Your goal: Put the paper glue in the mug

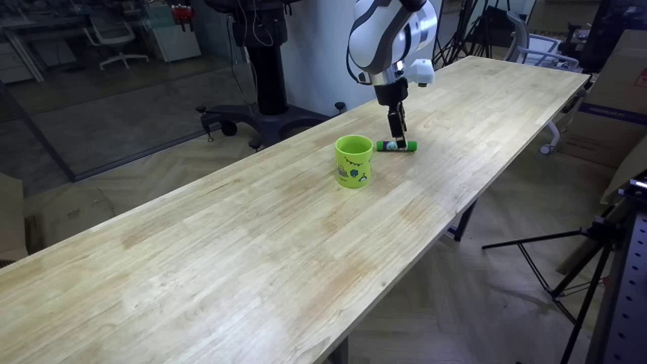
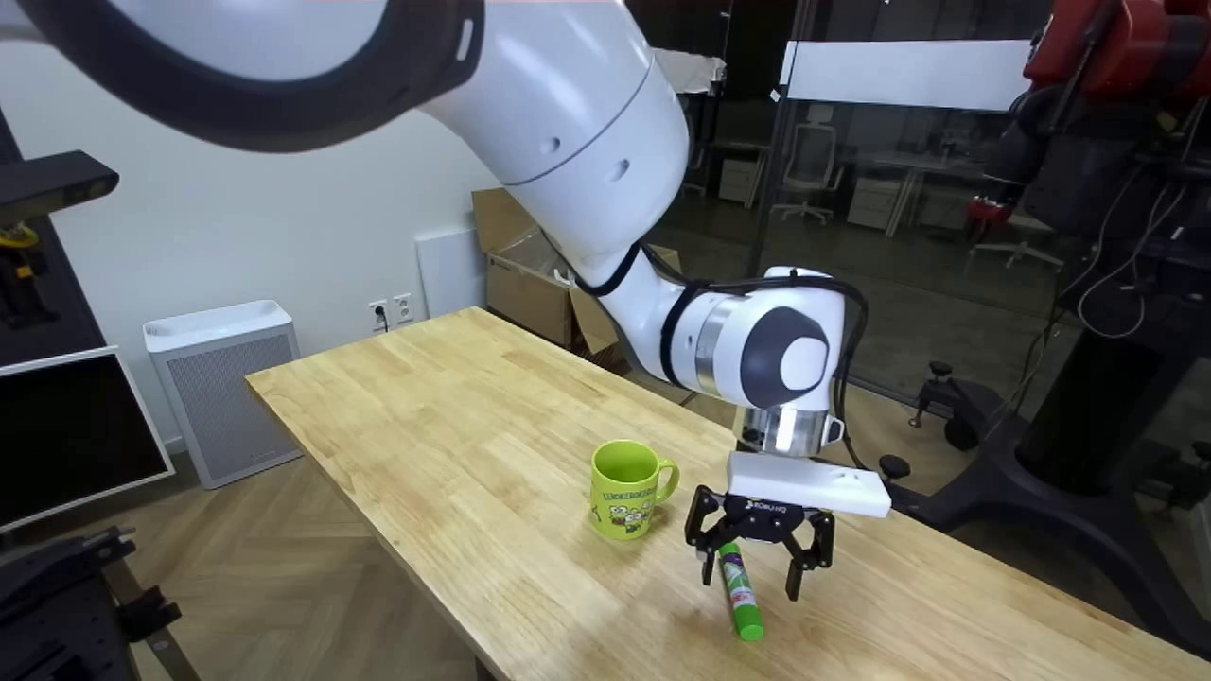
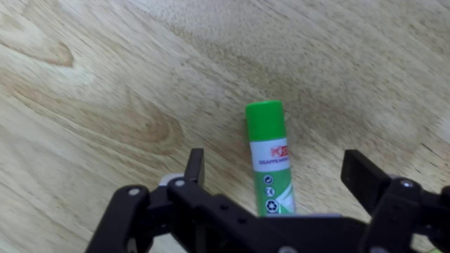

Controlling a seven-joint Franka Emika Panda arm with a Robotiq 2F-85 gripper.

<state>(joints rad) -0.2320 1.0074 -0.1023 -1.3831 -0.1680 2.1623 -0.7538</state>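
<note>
The paper glue is a green stick with a whitish label band. It lies on its side on the wooden table in both exterior views [image 1: 386, 146] [image 2: 739, 591]. In the wrist view the glue [image 3: 268, 154] runs between my two fingers, about midway and apart from both; its lower end is hidden behind the gripper body. My gripper [image 3: 274, 153] is open, pointing down over the glue, with its fingertips low near the table [image 2: 750, 586]. The lime-green mug [image 1: 354, 164] stands upright close beside the glue, with its handle toward the gripper in an exterior view [image 2: 620, 501].
The long wooden table [image 1: 212, 263] has drop-off edges along both long sides. A black wheeled stand [image 1: 270, 111] is beyond one edge. A tripod [image 1: 576, 273] stands on the floor beyond the opposite edge. Cardboard boxes [image 2: 530, 293] are past the table's end.
</note>
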